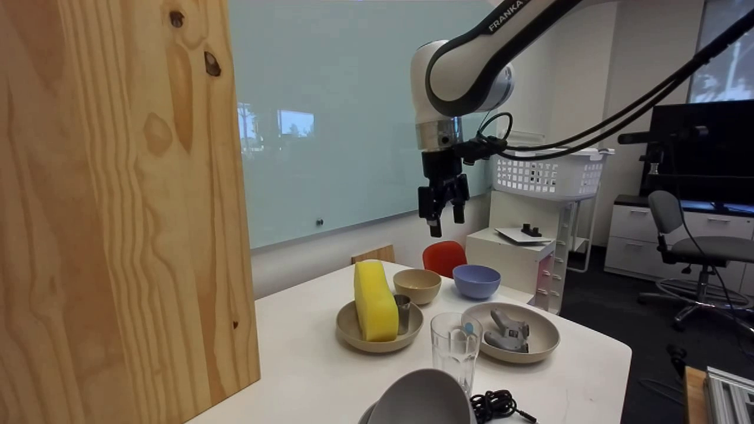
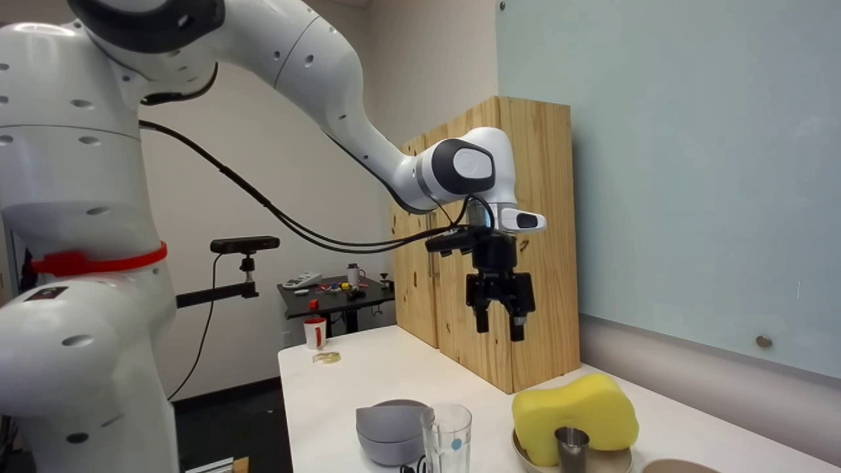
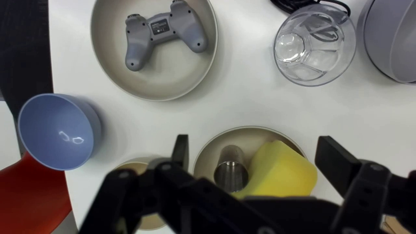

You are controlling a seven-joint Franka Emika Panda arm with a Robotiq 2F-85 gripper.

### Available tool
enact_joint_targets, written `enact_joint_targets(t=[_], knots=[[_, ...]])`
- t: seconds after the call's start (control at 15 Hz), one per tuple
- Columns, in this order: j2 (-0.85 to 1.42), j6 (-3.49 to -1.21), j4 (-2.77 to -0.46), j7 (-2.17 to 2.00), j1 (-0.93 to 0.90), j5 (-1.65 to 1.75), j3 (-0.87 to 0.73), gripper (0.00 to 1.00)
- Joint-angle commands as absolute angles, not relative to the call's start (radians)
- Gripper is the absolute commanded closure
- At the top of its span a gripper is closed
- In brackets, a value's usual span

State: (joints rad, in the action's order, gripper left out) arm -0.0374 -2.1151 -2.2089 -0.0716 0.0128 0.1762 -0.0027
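1. Gripper (image 1: 447, 221): jaws apart, nothing between them, pointing down, well above the table (image 3: 169, 120). Clock readings below are from the wrist view, centred mid-gap; the jaws stand at 9 and 3 o'clock.
2. Yellow sponge (image 3: 282, 172): nearest along the line of the gap, far below it, visible part toward 4 o'clock. Stands on edge in a tan dish (image 3: 242, 138). Gripper hides its lower part here; long axis against the jaw line: cannot tell.
3. Metal cup (image 3: 230, 167): same dish, upright, just beside the sponge, 8 o'clock.
4. Tan bowl (image 1: 417, 294): 8 o'clock, farther out, partly hidden. Blue bowl (image 3: 55, 130): 9 o'clock.
5. Shallow dish (image 3: 112, 45) with game controller (image 3: 159, 27), underside up: between 10 and 11.
6. Glass (image 3: 313, 48): 1 o'clock. Gray bowls (image 3: 385, 39): toward 2.
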Motion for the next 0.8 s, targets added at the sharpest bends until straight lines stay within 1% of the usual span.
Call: enact_joint_targets(t=[0.0,0.13,0.47,0.73], knots=[[-0.037,-2.112,-2.207,-0.071,0.012,0.176,-0.003,0.0],[-0.037,-2.112,-2.207,-0.071,0.012,0.176,-0.003,0.0],[0.066,-2.163,-2.057,-0.098,0.04,0.2,-0.036,0.0],[0.106,-2.208,-2.001,-0.143,0.069,0.194,-0.075,0.0]])
